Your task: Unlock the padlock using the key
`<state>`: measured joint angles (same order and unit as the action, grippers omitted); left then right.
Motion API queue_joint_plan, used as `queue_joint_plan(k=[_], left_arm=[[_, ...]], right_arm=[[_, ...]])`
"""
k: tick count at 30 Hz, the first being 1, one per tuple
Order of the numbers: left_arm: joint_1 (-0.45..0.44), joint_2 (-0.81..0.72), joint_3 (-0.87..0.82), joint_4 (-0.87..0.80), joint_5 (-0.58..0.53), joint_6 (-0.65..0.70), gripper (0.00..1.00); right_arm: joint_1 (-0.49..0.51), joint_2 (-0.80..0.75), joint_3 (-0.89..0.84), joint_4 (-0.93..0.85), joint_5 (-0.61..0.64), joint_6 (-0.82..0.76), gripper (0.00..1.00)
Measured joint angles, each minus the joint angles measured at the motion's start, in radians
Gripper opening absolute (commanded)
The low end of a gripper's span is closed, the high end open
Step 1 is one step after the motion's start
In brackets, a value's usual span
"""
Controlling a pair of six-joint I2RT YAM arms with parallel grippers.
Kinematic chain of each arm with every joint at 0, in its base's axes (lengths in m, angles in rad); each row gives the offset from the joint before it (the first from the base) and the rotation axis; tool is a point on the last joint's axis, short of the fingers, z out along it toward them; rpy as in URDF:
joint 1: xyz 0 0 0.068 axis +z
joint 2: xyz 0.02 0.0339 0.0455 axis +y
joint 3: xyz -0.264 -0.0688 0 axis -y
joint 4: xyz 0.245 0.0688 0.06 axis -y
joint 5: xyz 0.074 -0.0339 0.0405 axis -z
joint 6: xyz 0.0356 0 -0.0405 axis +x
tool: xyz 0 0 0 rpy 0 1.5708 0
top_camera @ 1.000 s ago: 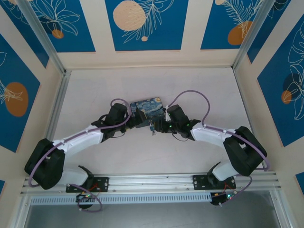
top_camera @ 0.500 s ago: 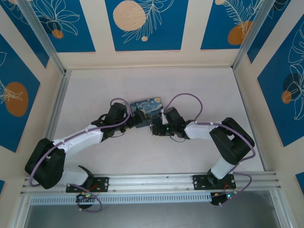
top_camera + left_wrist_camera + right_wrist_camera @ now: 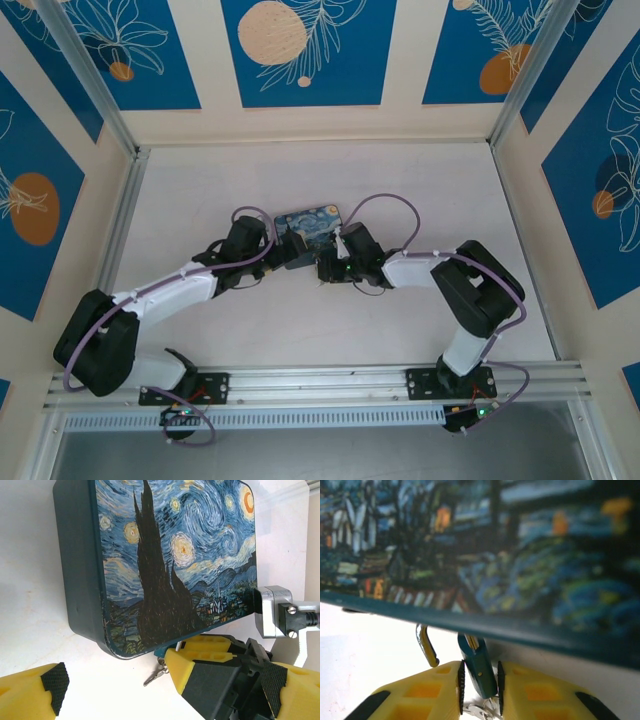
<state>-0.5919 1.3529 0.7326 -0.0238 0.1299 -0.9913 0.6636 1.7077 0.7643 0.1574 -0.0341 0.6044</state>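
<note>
The right gripper (image 3: 479, 681) has its two yellow fingers pressed on the padlock (image 3: 478, 666), which sits just under the near edge of the painted tin (image 3: 530, 575). The left gripper (image 3: 288, 252) is wide open and holds nothing, close to the tin's left side.

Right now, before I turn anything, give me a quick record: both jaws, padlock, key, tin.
left jaws: wide open, holding nothing, facing the tin's lower edge
right jaws: shut on the padlock, pads on both sides of its body
padlock: teal body, its top tucked under the tin's edge; how it attaches is hidden
key: small metal piece hanging just below the padlock; seated in the keyhole or not, cannot tell
tin: Starry Night tin, lying on the white table
</note>
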Motion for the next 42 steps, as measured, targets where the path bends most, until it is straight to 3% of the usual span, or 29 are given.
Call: queue_joint_plan(k=[5, 21, 42], left_arm=[[0.016, 0.0, 0.002, -0.003, 0.0, 0.009, 1.0], [0.034, 0.097, 0.144, -0.157, -0.166, 0.215, 1.0], [0.02, 0.182, 0.095, -0.063, -0.206, 0.231, 1.0]], right_arm=[[0.002, 0.0, 0.001, 0.01, -0.002, -0.001, 0.0], [0.002, -0.054, -0.012, -0.053, 0.012, 0.181, 0.0], [0.02, -0.088, -0.079, 0.016, 0.031, 0.569, 0.0]])
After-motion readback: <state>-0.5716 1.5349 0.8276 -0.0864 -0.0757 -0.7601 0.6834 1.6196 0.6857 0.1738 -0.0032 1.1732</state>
